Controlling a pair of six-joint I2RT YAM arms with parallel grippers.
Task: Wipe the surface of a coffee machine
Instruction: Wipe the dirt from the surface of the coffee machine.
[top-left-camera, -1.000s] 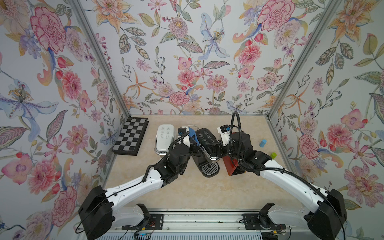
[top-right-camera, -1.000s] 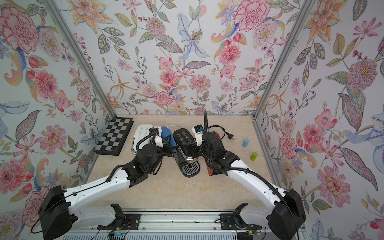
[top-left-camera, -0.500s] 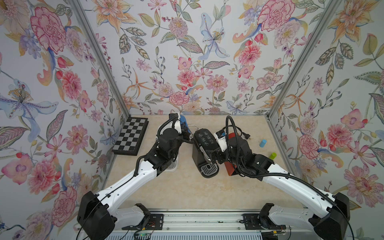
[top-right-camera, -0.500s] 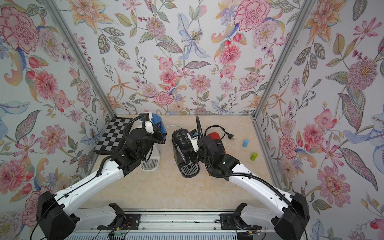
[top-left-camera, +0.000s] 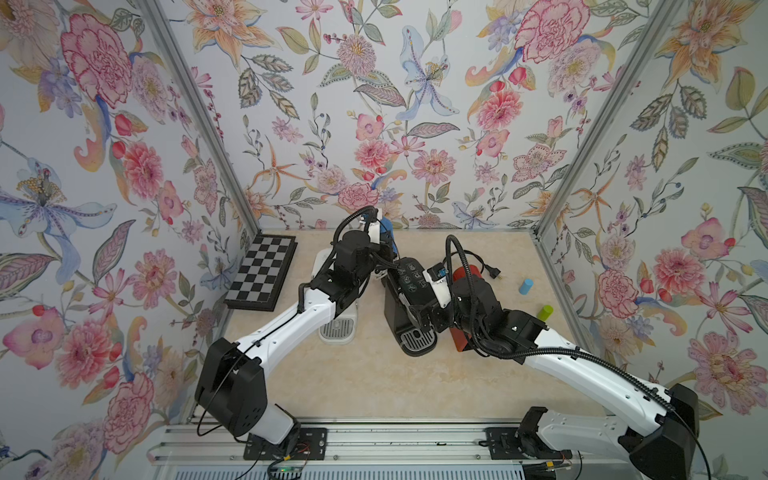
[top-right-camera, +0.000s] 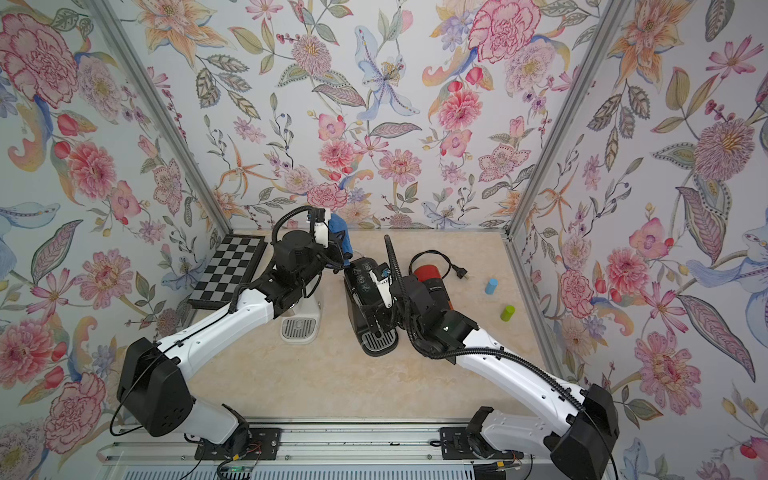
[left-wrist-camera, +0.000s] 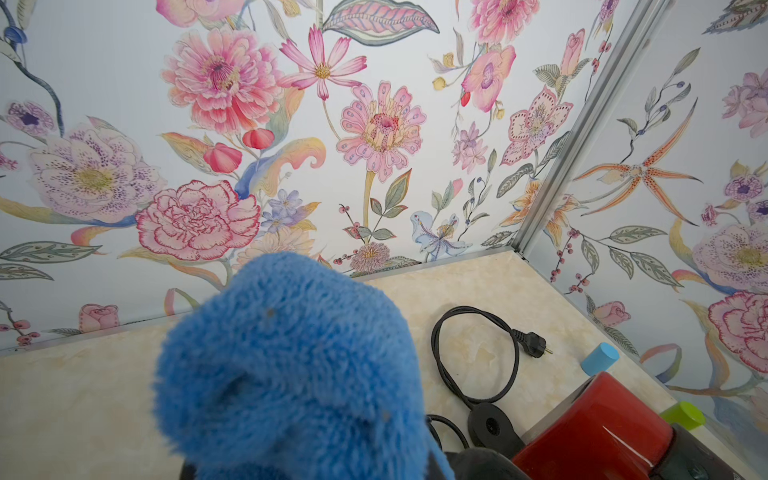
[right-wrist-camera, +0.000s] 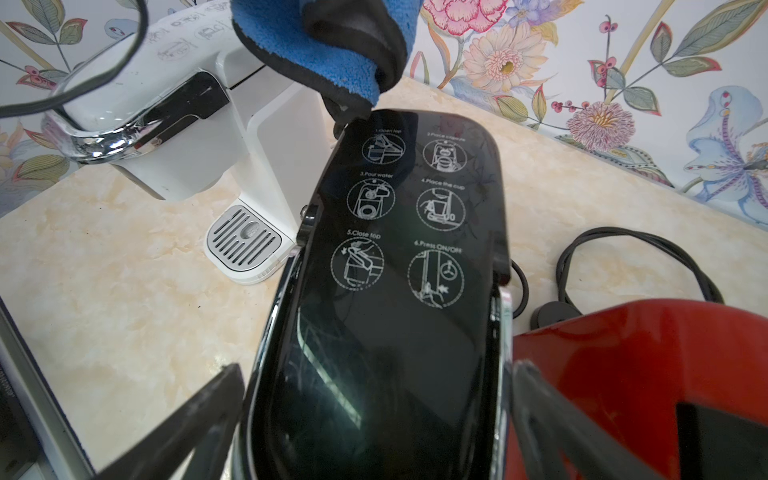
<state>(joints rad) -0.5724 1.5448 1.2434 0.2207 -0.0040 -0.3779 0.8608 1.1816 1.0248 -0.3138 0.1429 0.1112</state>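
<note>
Left end effector (right-wrist-camera: 349, 104) clenches the blue cloth (right-wrist-camera: 316, 54); right end effector (right-wrist-camera: 378, 368) straddles the black coffee machine (right-wrist-camera: 395, 270), spread wide, so I risk shoving it over.

Left arm (top-left-camera: 286, 328), right arm (top-left-camera: 582, 374): white link shells, black joint housings; black ribbed cable (top-left-camera: 459, 257) arching at wrist; silver mounting rail (top-left-camera: 395, 436).

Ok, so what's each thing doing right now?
Black coffee machine: upright, lid shut.
Blue cloth: bunched up, held by the left gripper.
Left gripper: shut on the cloth.
Right gripper: open, straddling the black machine.
Plug: unplugged, lying loose.
Chessboard: lying flat.
</note>
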